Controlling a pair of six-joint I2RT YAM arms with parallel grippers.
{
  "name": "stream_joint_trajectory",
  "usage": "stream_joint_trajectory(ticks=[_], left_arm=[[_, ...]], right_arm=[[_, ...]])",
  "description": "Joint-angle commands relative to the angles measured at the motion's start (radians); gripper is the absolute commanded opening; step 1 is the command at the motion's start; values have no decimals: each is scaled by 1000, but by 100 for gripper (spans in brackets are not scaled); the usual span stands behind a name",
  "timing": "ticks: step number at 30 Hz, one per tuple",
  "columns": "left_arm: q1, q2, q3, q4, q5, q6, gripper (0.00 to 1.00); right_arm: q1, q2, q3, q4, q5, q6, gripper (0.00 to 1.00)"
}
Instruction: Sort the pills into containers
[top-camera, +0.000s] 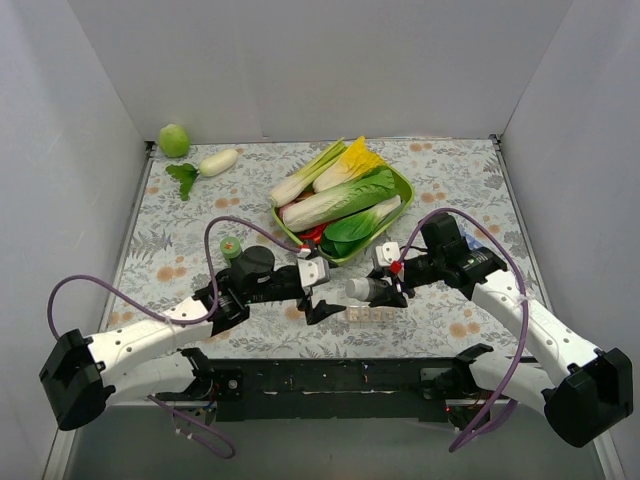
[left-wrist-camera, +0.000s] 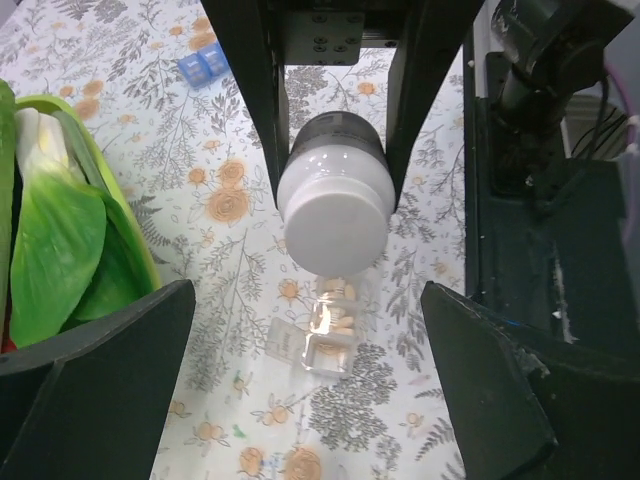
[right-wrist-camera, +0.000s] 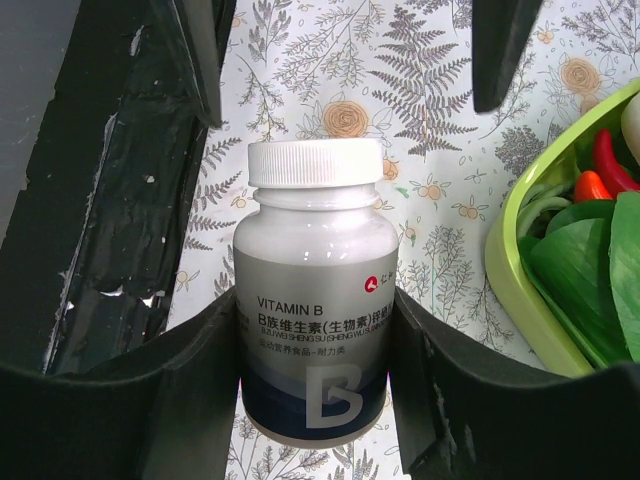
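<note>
floral-print table, right hand clamped on vitamin b bottle, left hand spread wide, empty, containers beneath bottle's cap

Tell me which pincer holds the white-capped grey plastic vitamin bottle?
The right pincer, clamped around the white-capped grey plastic vitamin bottle; the left pincer gapes wide open, empty.

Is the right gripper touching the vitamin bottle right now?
Touching. The right wrist view shows the right gripper clamped flat against both sides of the bottle, with no gap on either side.
</note>
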Motion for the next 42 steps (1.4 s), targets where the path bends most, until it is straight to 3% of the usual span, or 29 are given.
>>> stream_joint_trajectory(ticks=[1, 18, 25, 27, 28, 29, 31, 32, 37, 39, 42], left_arm=[[-16, 61, 67, 77, 24, 143, 98], [-48, 159, 118, 63, 56, 54, 64], [-47, 155, 133, 46, 51, -22, 35], [-48, 161, 145, 34, 56, -69, 16], [-47, 167, 162, 14, 53, -104, 4], [-45, 173, 170, 5, 45, -198, 0], [-33, 192, 190, -24, 41, -320, 0], [-26, 196, 190, -30, 38, -466, 0], [34, 180, 136, 1, 80, -870, 0], [45, 152, 104, -26, 22, -1053, 0], [80, 77, 92, -66, -51, -1190, 0]], right_arm=[[-2, -2, -2, -3, -38, -11, 1], [-2, 7, 1, 0, -37, -7, 1], [-2, 9, -2, 3, -35, -5, 1], [-2, 7, -2, 3, -32, -4, 1], [-2, 6, -6, 6, -29, -1, 1], [-2, 6, -9, 15, -15, 4, 1], [-2, -2, -16, 23, -1, 15, 1], [-2, -4, -16, 26, 5, 19, 1], [-2, -10, -25, 44, 34, 33, 1], [-2, -8, -25, 52, 39, 38, 1], [-2, -8, -24, 55, 45, 42, 1]])
